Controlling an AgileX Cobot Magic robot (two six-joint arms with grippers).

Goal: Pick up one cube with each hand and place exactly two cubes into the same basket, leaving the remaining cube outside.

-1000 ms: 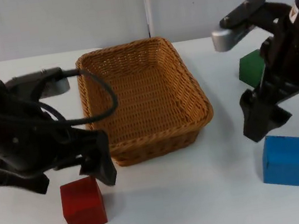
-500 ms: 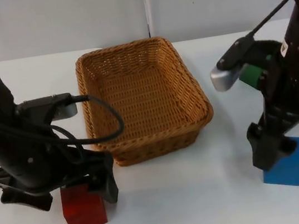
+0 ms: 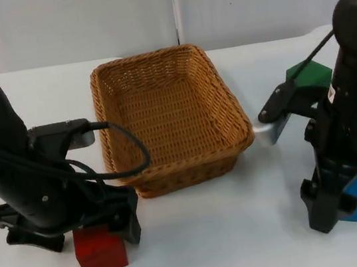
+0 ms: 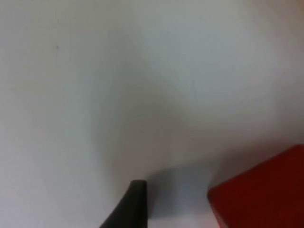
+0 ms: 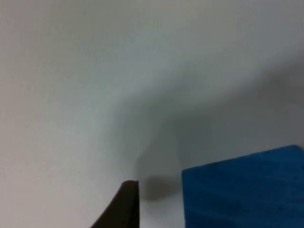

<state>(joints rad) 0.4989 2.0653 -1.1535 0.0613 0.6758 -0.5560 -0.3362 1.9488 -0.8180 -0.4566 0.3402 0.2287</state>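
A: Which step is this?

B: The grasp, I'd judge. At the left, the left gripper [image 3: 91, 224] sits low over the red cube [image 3: 100, 250] on the white table [image 3: 201, 237], one fingertip [image 4: 129, 206] just beside the cube's edge. Its fingers are open, not gripping.

A: And the wicker basket [image 3: 110, 103]?

B: It stands in the middle, holding no cube.

A: The right side?

B: The right gripper [image 3: 331, 208] is down at the blue cube [image 3: 354, 196]; it too is open. The green cube [image 3: 313, 75] lies behind, well apart. Next calls for closing squarely, then lifting.
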